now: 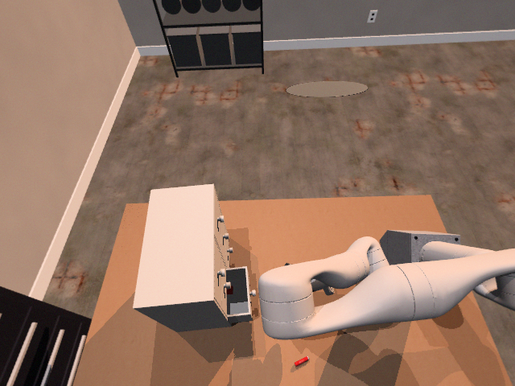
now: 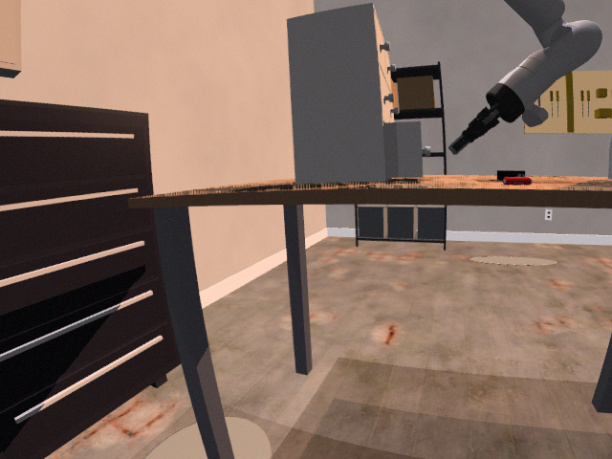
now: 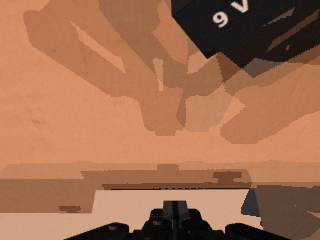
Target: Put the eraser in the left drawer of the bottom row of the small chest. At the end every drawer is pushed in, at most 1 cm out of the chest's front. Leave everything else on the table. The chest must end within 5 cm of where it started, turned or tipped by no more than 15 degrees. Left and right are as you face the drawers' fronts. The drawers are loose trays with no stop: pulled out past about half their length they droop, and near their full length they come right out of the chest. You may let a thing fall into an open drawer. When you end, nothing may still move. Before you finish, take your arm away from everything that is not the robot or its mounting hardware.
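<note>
The small white chest point(image 1: 179, 249) point(image 2: 338, 98) stands upright at the table's left, its drawer fronts facing the arm. The left drawer of the bottom row point(image 1: 249, 286) point(image 2: 409, 150) is pulled part way out and looks level; the other visible fronts look flush. A small dark red thing point(image 1: 229, 289), probably the eraser, lies inside the drawer close to the chest's front, partly hidden by the knobs and front above. My gripper point(image 2: 453, 149) point(image 3: 174, 216) is shut and empty, pointing down at a slant, in front of the drawer's knob point(image 2: 426, 151) with a gap. The arm hides it in the top view.
A red cylinder point(image 1: 301, 360) point(image 2: 516, 181) lies on the table point(image 1: 332, 215) nearer the top camera. A black block marked 9 V point(image 3: 235, 22) point(image 2: 511, 173) also lies on the table. The arm point(image 1: 286, 299) reaches in from the right, over the table.
</note>
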Controlling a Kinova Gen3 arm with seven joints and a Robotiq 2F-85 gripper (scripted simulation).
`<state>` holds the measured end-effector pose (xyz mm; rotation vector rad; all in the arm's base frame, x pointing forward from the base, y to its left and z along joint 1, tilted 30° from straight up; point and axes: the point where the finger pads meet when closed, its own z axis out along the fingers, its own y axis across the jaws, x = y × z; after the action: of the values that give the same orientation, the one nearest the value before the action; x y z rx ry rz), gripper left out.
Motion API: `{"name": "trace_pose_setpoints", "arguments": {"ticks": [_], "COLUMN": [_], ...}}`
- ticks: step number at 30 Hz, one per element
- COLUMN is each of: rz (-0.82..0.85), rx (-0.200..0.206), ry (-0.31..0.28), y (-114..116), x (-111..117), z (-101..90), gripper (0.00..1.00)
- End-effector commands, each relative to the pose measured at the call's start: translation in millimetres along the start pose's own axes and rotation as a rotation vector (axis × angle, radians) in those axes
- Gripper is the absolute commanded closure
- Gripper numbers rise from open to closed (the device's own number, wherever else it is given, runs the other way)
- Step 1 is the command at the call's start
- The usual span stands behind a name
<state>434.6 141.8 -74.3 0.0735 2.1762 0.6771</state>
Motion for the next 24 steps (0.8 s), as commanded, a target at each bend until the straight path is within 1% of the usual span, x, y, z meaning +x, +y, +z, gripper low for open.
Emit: {"name": "trace_pose_setpoints", "arguments": {"ticks": [1,12,24], "rz": [-0.001,-0.001,-0.001], "rx": [-0.001,-0.001,-0.001], "ry": [-0.004,-0.004,-0.004], "y": [0.3,0.3,0.4], "x": [-2.6,-7.3,-17.6], "z": [1.0,6.6,18.8], "gripper": [1.00,1.00,1.00]}}
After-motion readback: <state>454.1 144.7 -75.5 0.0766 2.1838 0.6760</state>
